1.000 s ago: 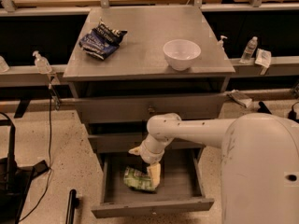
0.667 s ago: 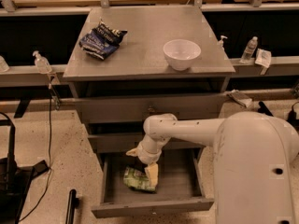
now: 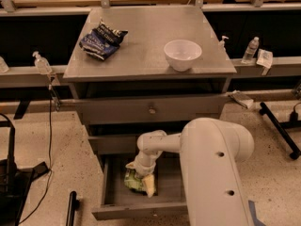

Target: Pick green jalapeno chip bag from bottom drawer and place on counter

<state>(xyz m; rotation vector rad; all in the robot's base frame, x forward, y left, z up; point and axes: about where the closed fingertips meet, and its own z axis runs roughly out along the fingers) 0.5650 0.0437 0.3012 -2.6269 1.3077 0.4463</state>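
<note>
Where the bottom drawer (image 3: 171,187) stands open below the two shallower ones, the green bag (image 3: 132,181) lies on its grey floor, left of centre and roughly midway from front to back. The gripper (image 3: 145,183) is down inside the drawer over the bag, touching or just above the foil. I cannot tell how the jaws stand, nor whether they hold the bag. The white arm (image 3: 211,159) reaches in from the lower right and hides the drawer's right part. On the bench (image 3: 141,55) above, a dark blue bag (image 3: 102,39) lies crumpled at the back left. A white bowl (image 3: 182,54) sits upright near the front right, well apart from it.
</note>
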